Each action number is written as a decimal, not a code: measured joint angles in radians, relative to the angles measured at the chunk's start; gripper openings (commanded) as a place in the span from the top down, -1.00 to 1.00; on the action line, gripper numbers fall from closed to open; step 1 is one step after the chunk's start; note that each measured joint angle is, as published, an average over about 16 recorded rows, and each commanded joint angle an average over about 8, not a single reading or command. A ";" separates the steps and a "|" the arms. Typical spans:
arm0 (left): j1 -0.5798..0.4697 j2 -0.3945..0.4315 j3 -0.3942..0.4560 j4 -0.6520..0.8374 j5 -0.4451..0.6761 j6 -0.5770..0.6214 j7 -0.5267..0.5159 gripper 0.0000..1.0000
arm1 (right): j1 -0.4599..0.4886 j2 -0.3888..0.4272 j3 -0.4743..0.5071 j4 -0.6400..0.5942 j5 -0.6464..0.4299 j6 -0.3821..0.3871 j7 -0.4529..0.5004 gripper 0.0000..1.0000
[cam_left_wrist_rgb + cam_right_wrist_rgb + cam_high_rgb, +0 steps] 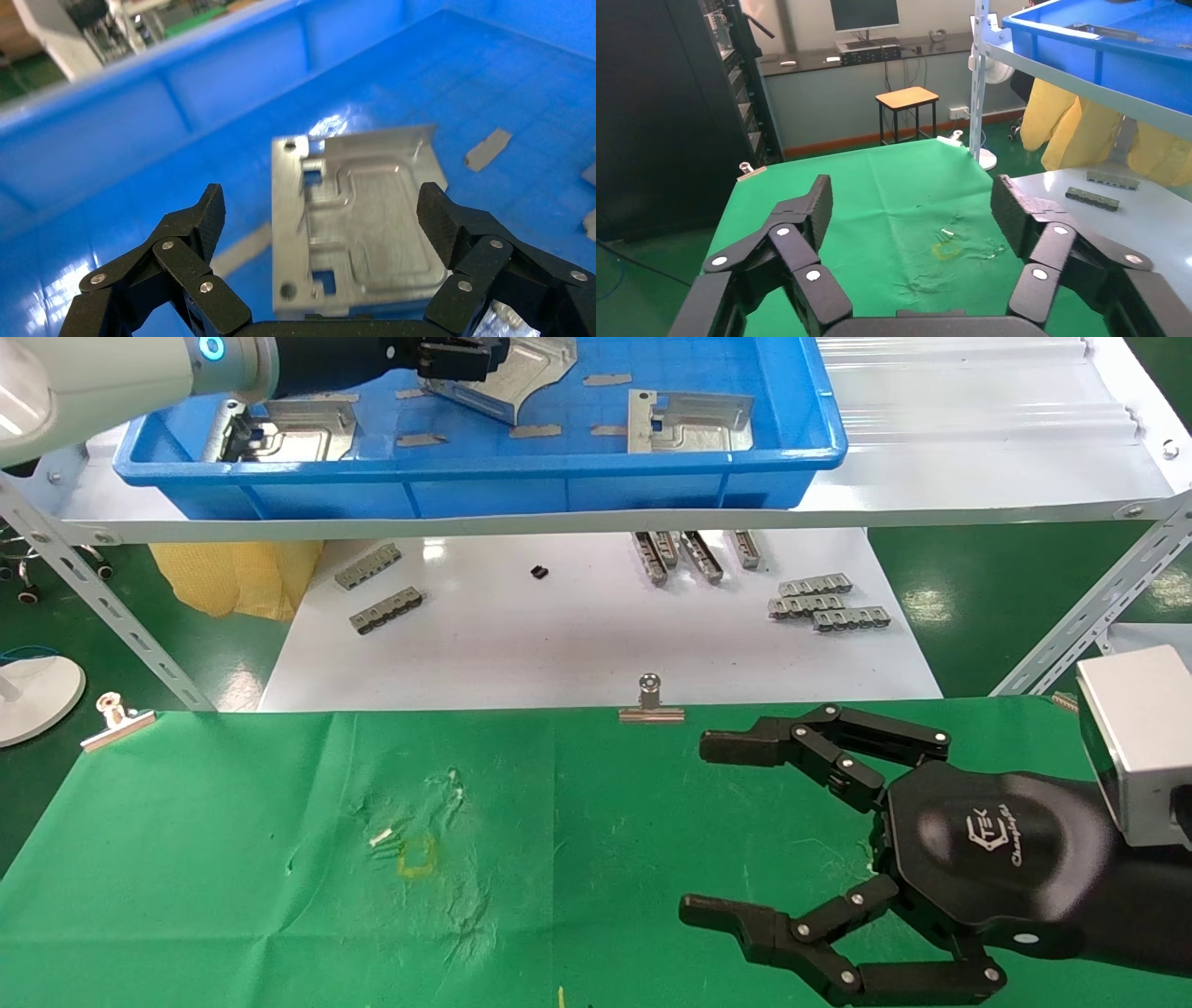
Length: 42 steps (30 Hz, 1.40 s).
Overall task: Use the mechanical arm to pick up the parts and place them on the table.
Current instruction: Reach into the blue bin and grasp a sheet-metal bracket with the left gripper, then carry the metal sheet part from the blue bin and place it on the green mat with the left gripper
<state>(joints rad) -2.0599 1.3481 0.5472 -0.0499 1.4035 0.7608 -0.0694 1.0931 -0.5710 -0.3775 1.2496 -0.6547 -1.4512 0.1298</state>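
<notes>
**Left claw spread over a plate in the bin**

Up on the shelf, the left claw (463, 357) was inside the blue bin (484, 467), right against a metal plate (507, 376). From the head camera you could not tell whether it had a grip. The left wrist camera settled that: the fingers (200, 225) stood wide apart, one on each side of the plate (355, 225), which lay between and beyond them, not visibly pinched. Nothing was held.

That wrist camera showed only one plate. The head camera counted three in the bin: the one at the claw, a second (289, 430) beside the left arm, and a third (689, 421) well off toward the robot's right. Several small grey strips (535, 430) were scattered between them.

Down low, the right claw (717, 831) hung over the green cloth table (233, 859), wide open and empty. Its wrist camera showed bare cloth beyond the fingers (807, 210). Two binder clips (651, 701) sat on the cloth's far edge in the head view.
</notes>
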 measured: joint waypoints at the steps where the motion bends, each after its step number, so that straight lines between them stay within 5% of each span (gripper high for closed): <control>1: 0.000 0.002 0.002 0.004 0.002 -0.006 -0.012 1.00 | 0.000 0.000 0.000 0.000 0.000 0.000 0.000 -1.00; 15: 0.015 0.007 0.036 -0.016 0.032 -0.055 -0.131 1.00 | 0.000 0.000 0.000 0.000 0.000 0.000 0.000 -1.00; 42: 0.040 0.001 0.074 -0.066 0.014 -0.097 -0.196 1.00 | 0.000 0.000 0.000 0.000 0.000 0.000 0.000 -1.00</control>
<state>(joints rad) -2.0199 1.3493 0.6215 -0.1158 1.4179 0.6639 -0.2650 1.0931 -0.5709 -0.3776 1.2496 -0.6546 -1.4511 0.1297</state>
